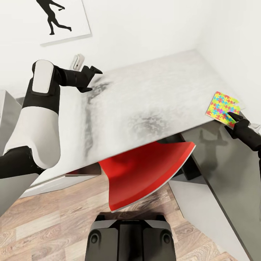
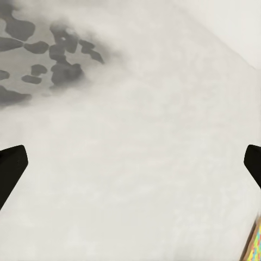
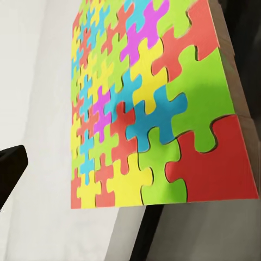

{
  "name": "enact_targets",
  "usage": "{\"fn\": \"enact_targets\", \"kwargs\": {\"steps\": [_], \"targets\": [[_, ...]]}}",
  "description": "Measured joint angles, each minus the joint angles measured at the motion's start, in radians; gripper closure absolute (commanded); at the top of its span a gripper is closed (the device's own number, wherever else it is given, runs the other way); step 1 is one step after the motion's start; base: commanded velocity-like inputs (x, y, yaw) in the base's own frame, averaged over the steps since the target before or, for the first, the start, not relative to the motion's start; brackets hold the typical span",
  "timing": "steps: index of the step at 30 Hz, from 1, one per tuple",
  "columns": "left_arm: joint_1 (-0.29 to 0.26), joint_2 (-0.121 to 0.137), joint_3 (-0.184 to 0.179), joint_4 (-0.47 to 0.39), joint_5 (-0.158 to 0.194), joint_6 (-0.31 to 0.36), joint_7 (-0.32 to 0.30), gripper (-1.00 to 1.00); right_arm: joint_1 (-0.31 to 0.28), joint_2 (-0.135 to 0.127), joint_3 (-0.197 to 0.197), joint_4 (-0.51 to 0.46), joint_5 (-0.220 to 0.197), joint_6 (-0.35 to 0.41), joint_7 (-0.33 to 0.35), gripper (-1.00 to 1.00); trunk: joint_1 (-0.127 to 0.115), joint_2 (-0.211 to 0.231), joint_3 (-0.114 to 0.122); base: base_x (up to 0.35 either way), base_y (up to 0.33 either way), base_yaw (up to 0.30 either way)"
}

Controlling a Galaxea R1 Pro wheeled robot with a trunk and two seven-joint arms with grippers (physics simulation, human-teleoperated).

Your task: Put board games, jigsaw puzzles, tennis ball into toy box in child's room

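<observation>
Table (image 1: 152,94): a long light grey top with a cloudy, mottled finish and darker smudges of shadow across it. It ran toward the far right corner of a white-walled room. A darker grey wing (image 1: 232,170) dropped away at the right side, lower in the head view. White drawer fronts (image 1: 58,183) showed under the near left edge.

Wall behind: a white picture (image 1: 63,20) bearing a black silhouette of a running figure, hung tilted in the view. A small white fitting (image 1: 78,61) sat on the wall just above the table's far edge.

Floor: wood planks (image 1: 47,232), pale brown. A red chair seat (image 1: 145,174) with a pale rim was tucked partly under the table. The robot's dark base (image 1: 130,237) stood on the planks near it.

Jigsaw puzzle (image 1: 222,108): one bright slab of red, yellow, green, blue and purple pieces, lying at the table's right edge and overhanging it a little.

Right gripper (image 1: 232,117): at the puzzle's near corner, seemingly touching it. Whether it was clenched on the slab I could not tell.

Left gripper (image 1: 95,77): hovering over the far left of the table, fingers spread wide, nothing between them.
</observation>
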Motion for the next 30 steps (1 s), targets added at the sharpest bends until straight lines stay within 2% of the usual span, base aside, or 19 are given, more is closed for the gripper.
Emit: {"fn": "enact_targets", "kwargs": {"steps": [12,13,30], "targets": [[0.000,0.000,0.000,0.000,0.000,0.000,-0.001,-1.00,0.000,0.001,-0.011,0.000,0.000,0.000,0.000,-1.00,0.000,0.000,0.000,0.000,0.000,0.002],[0.000,0.000,0.000,0.000,0.000,0.000,-0.001,-1.00,0.000,0.001,-0.012,0.000,0.001,0.000,0.000,1.00,0.000,0.000,0.000,0.000,0.000,0.000],[0.007,0.001,0.000,-0.001,0.000,0.000,-0.001,-1.00,0.001,0.000,-0.015,-0.002,0.000,0.000,0.001,1.00,0.000,0.000,0.000,0.000,0.000,0.000]]}}
